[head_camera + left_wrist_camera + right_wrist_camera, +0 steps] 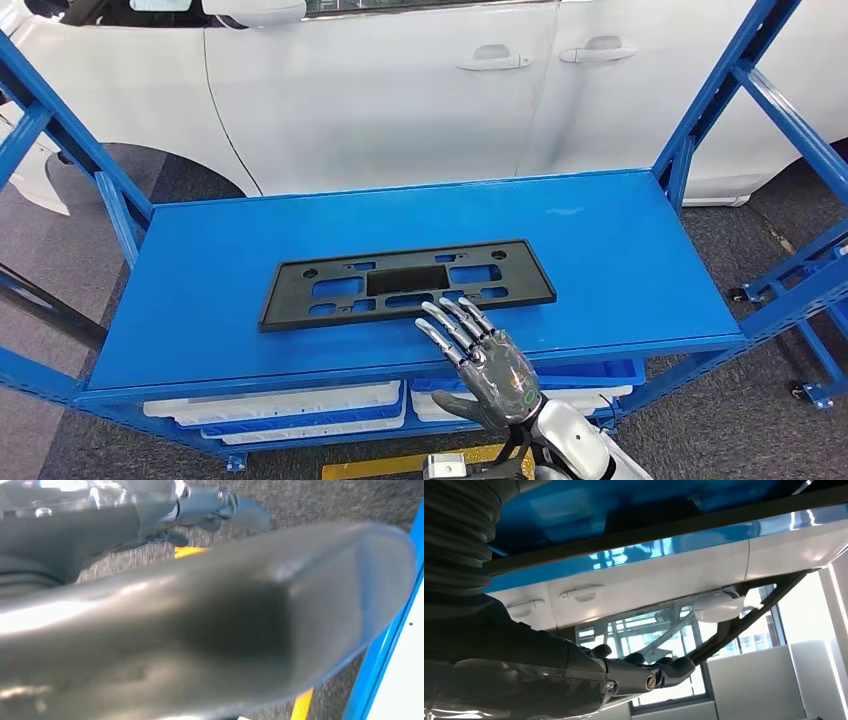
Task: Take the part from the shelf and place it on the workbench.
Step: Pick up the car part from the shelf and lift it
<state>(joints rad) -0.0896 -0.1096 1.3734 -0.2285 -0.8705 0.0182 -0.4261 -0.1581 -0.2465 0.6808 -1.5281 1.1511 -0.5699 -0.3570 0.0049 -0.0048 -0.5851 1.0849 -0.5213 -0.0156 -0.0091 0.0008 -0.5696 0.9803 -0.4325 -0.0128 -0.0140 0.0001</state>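
My right hand point(487, 362) reaches forward, fingers spread, holding nothing. Its fingertips point(452, 312) are at the flat black perforated plastic part point(405, 281). That lies on the smooth blue shelf point(620, 250).

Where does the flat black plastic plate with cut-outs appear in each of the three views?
Head view: the flat black plastic plate lies mid-shelf, just beyond the right hand.
Left wrist view: not in it.
Right wrist view: a dark strip, perhaps the plate; cannot tell.
Shared landmark: the white car, in head and right wrist views.
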